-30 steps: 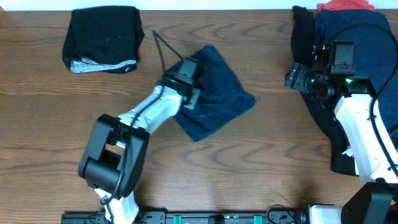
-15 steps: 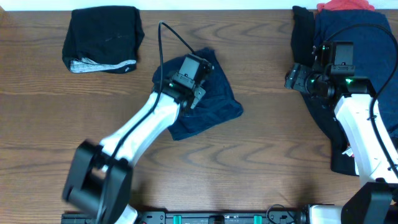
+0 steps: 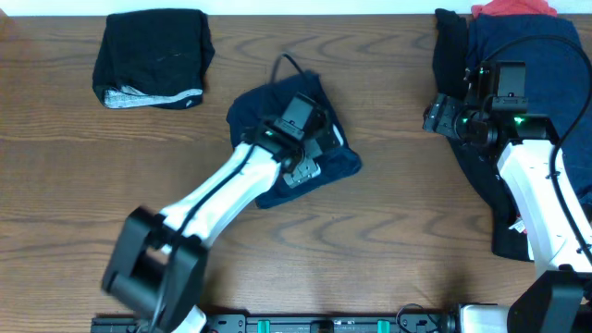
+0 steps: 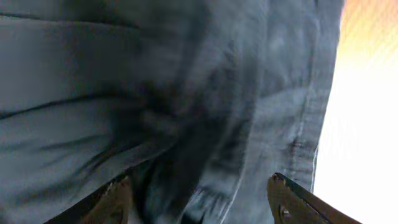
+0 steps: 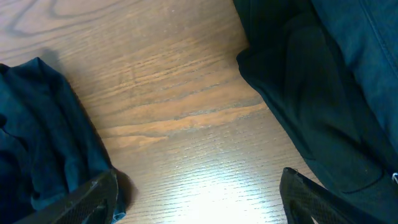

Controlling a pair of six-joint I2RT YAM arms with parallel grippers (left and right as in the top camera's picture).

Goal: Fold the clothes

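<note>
Left claw (image 3: pixel 302 169) is moving above the navy shirt (image 3: pixel 264 106), fingers spread wide. Cloth lies under them, not pinched as far as the wrist view shows. My guess is it's lining up on an edge. The shirt is a rumpled, half-folded lump mid desk (image 3: pixel 416 240), with a hem seam along one side close to the claw. Black garment (image 3: pixel 153 55) is already folded and parked in the far-left corner, out of the work zone. Unfolded pile (image 3: pixel 555 65) with a red piece (image 3: pixel 513 7) is at the right edge. Right claw (image 3: pixel 442 118) is also wide and empty, hovering over bare wood at the pile's edge, probably kept clear to give the left arm room.
</note>
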